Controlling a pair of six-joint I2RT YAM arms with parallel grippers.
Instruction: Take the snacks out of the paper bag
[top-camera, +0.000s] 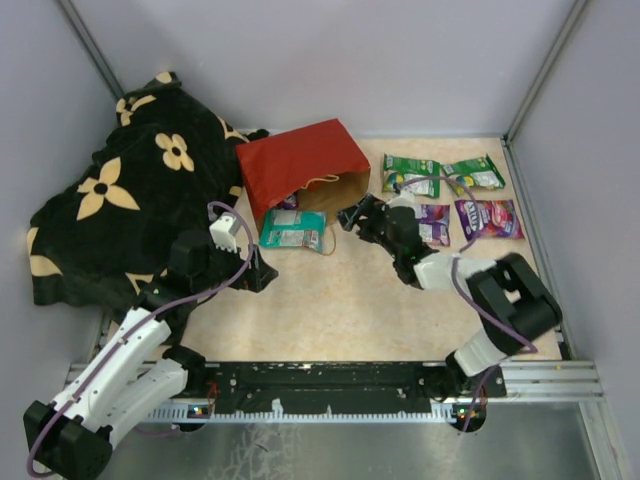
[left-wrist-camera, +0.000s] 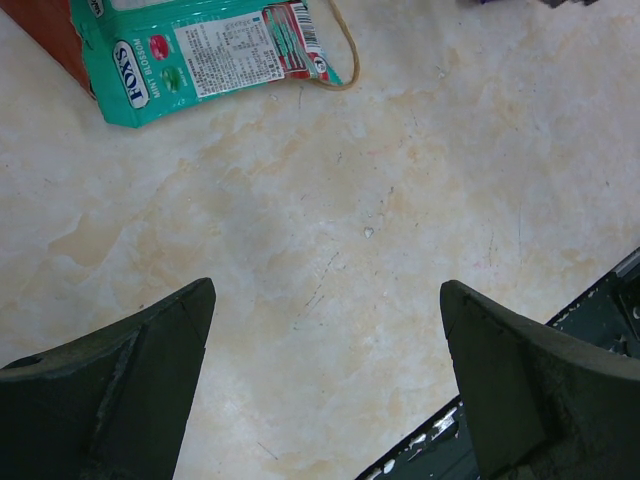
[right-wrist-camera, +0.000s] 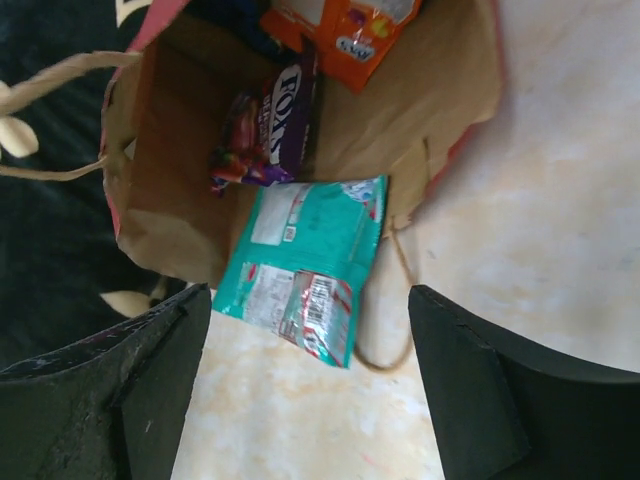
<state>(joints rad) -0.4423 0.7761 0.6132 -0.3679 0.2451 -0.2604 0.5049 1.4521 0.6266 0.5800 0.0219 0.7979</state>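
One shiny teal packet (right-wrist-camera: 305, 265) is laid at the mouth of the red paper bag (top-camera: 300, 160); left gripper (left-wrist-camera: 328, 290) and right gripper (right-wrist-camera: 310, 292) are spread apart.

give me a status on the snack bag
Left hand, right hand open, empty. Teal packet at bag mouth; purple packet, orange packet inside. Nothing in the way.

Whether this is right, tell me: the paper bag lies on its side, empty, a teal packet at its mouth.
Not empty: the right wrist view shows a purple packet and an orange packet inside the paper bag. The rest holds.
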